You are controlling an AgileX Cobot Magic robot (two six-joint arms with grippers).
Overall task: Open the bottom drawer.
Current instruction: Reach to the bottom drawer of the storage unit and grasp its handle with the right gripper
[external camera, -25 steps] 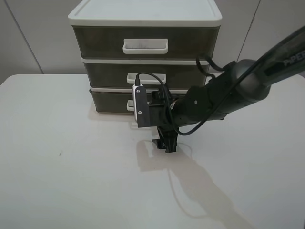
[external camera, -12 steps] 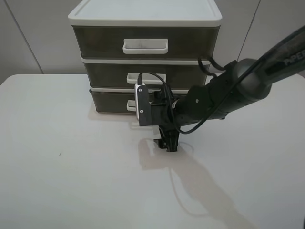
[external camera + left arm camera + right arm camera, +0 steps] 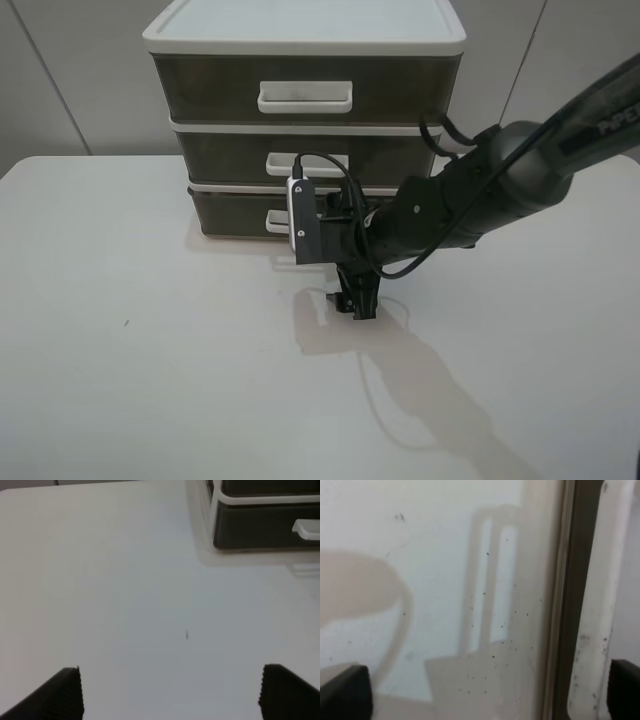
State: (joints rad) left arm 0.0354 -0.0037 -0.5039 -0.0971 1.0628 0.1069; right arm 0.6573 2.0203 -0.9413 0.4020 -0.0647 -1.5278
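The bottom drawer (image 3: 232,212) is the lowest smoky grey-brown tier of the white-framed unit and stands shut. Its white loop handle (image 3: 274,220) is partly hidden behind my right wrist. My right gripper (image 3: 357,300) points down at the table just in front of that drawer. In the right wrist view the gripper (image 3: 485,687) is open and empty, with the drawer's dark front (image 3: 576,580) and white handle (image 3: 597,605) close ahead. My left gripper (image 3: 172,695) is open and empty over bare table. The bottom drawer (image 3: 260,525) and its handle (image 3: 306,528) lie far ahead of it.
The two upper drawers (image 3: 300,90) of the unit are shut. The white table (image 3: 150,350) stretches wide in front of and to the left of the unit. My right arm (image 3: 480,190) crosses from the right edge. A grey wall stands behind.
My right gripper has shifted slightly to the right, staying low in front of the bottom drawer. The drawer has not moved.
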